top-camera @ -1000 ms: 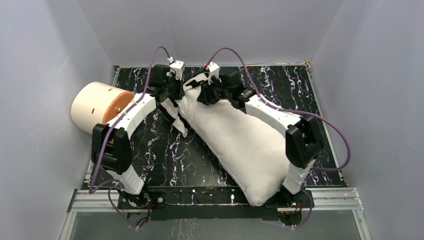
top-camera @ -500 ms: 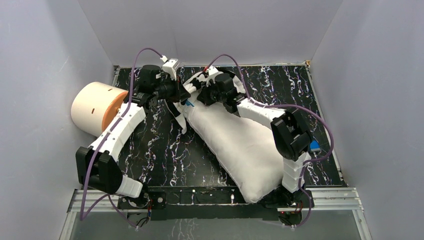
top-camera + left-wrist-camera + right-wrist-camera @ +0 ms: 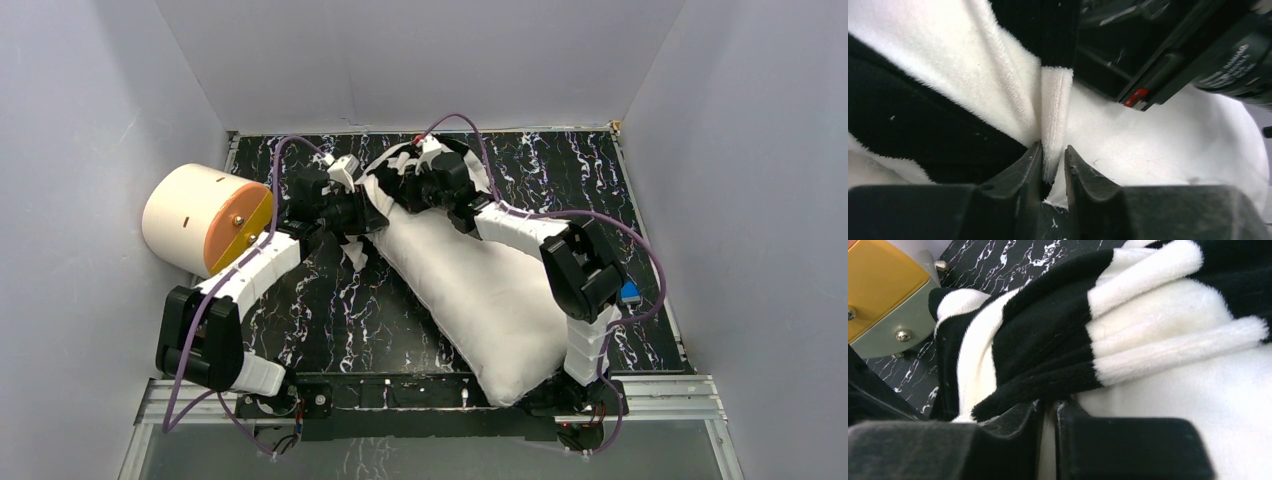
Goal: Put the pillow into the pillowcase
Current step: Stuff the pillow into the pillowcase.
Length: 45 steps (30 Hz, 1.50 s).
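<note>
Together, left gripper and right gripper each pinch the pillowcase hem at the pillow

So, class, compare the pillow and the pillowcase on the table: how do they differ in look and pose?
The pillow is plain white; the pillowcase has broad black and white stripes. The pillow lies plump and stretched diagonally across the table; the pillowcase is bunched up at the pillow's far end. The pillow looks smooth, the pillowcase fuzzy. Both are soft fabric.
</note>
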Each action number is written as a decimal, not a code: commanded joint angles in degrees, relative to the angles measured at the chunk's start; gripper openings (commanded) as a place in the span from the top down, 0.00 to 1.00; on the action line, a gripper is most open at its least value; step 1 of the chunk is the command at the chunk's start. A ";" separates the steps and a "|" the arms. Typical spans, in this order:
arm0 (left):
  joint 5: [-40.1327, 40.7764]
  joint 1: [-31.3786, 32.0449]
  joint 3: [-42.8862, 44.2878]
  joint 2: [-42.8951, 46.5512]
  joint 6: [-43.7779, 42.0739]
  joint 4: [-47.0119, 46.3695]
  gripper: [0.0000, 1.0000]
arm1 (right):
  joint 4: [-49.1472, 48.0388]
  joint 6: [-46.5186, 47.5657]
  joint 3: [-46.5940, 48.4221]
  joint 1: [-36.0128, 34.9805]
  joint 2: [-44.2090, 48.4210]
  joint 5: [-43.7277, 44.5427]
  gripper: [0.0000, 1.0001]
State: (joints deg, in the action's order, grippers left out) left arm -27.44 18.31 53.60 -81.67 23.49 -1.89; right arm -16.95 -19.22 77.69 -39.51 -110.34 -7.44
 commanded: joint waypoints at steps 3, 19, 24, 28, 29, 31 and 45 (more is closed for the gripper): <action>-1.94 1.12 6.88 6.33 0.35 0.14 0.61 | 1.70 5.57 -5.44 3.38 11.82 -3.35 0.62; 8.46 1.94 31.55 -5.02 -22.46 13.60 0.45 | 18.97 10.86 0.37 22.14 19.42 -19.87 0.15; 6.66 3.68 37.74 -13.62 -23.22 10.22 0.45 | 18.95 9.23 3.89 25.62 12.21 -28.04 0.19; 6.58 5.38 42.32 -20.33 -24.73 8.70 0.45 | 17.48 8.86 3.52 25.71 8.20 -29.92 0.20; 6.60 5.85 43.35 -22.03 -24.83 8.14 0.45 | 17.48 8.92 3.60 25.69 7.18 -30.32 0.20; 7.07 6.92 45.40 -25.50 -24.59 7.47 0.44 | 14.98 8.70 3.25 25.63 5.60 -31.79 0.22; 14.15 12.33 51.19 -34.37 -30.78 9.41 1.00 | 6.96 5.87 -4.94 18.51 8.10 -33.34 0.97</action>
State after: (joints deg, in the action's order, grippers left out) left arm -13.87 29.89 102.28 -119.37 -5.45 7.38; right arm -5.52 -11.14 74.37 -18.33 -106.08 -37.52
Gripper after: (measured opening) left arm 0.045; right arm 0.092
